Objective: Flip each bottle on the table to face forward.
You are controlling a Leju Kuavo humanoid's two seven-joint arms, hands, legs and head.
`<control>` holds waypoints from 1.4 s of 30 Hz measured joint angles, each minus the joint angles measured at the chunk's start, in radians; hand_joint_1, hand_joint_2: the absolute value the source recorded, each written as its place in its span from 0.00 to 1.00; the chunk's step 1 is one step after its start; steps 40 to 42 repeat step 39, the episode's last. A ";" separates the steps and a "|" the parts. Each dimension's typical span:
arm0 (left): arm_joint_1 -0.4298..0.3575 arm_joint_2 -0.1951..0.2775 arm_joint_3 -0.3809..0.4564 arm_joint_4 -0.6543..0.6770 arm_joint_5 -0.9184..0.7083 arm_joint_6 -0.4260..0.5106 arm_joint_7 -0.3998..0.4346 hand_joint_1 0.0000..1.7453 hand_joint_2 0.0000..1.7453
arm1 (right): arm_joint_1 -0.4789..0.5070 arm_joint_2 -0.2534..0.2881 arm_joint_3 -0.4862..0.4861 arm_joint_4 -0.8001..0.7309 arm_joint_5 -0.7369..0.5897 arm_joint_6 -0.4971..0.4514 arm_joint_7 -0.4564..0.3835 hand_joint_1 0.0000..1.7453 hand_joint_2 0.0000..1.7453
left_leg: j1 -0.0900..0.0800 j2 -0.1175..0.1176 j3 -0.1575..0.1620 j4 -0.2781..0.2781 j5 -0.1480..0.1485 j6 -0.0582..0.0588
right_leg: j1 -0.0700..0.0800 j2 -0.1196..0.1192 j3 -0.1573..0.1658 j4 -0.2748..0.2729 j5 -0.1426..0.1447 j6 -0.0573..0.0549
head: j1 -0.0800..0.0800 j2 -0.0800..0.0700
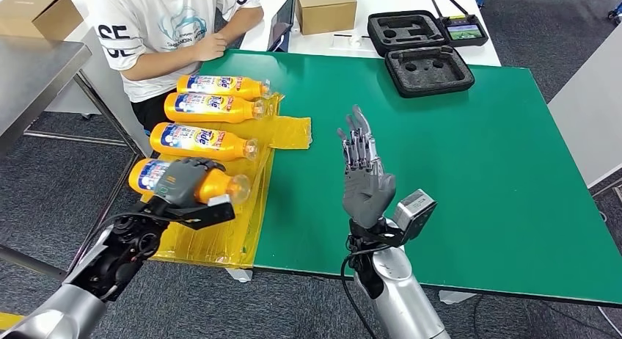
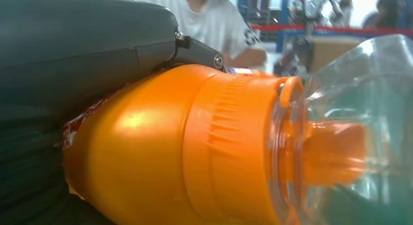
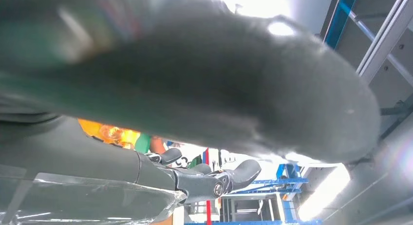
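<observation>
Green table top (image 1: 469, 155) at centre, white table (image 1: 381, 42) at twelve o'clock, grey steel bench (image 1: 33, 67) at ten — dark grey carpet (image 1: 59, 199) below.

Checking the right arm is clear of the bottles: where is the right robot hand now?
In the head view, the right robot hand is raised over the green table, right of the yellow sheet.

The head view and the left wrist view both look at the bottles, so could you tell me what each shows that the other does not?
The head view alone shows three more orange bottles lying on a yellow sheet, the raised, open right hand and a black foam case. The left wrist view alone shows the nearest bottle's ribbed orange collar under its clear cap. Both show the left hand on the nearest bottle and the seated person.
</observation>
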 joint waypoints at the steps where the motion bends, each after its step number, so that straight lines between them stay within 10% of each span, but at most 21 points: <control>1: -0.008 -0.006 -0.017 0.021 -0.013 -0.005 0.001 1.00 1.00 | -0.003 0.001 0.002 0.003 0.000 0.000 0.000 0.00 0.00 | 0.000 0.000 0.000 0.000 0.000 0.000 | 0.000 0.000 0.000 0.000 0.000 0.000 | 0.000 0.000; 20: -0.104 -0.086 -0.134 0.269 -0.030 -0.031 -0.017 1.00 1.00 | -0.014 0.006 0.022 0.050 -0.008 0.025 0.000 0.00 0.00 | 0.000 0.000 0.000 0.000 0.000 0.000 | 0.000 0.000 0.001 0.000 0.000 0.000 | 0.000 0.000; 31: -0.206 -0.094 -0.148 0.394 0.048 -0.219 -0.102 0.98 1.00 | -0.035 0.014 0.022 0.096 -0.005 0.043 0.000 0.00 0.00 | 0.000 0.000 0.003 0.000 0.000 0.000 | 0.000 0.000 0.004 0.000 0.000 0.000 | 0.000 0.000; 32: -0.210 -0.095 -0.150 0.401 0.048 -0.221 -0.102 0.93 1.00 | -0.035 0.014 0.021 0.098 -0.005 0.043 0.000 0.00 0.00 | 0.000 0.000 0.003 0.000 0.000 0.000 | 0.000 0.000 0.004 0.000 0.000 0.000 | 0.000 0.000; 36: -0.229 -0.097 -0.158 0.431 0.052 -0.257 -0.113 0.11 1.00 | -0.035 0.014 0.021 0.108 0.001 0.043 0.000 0.00 0.00 | 0.000 0.000 0.004 0.000 0.000 0.000 | 0.000 0.000 0.005 0.000 0.000 0.000 | 0.000 0.000; 42: -0.249 -0.100 -0.169 0.463 0.068 -0.320 -0.134 0.00 1.00 | -0.039 0.016 0.021 0.118 0.002 0.040 0.000 0.00 0.00 | 0.000 0.000 0.005 0.000 0.000 0.000 | 0.000 0.000 0.005 0.000 0.000 0.000 | 0.000 0.000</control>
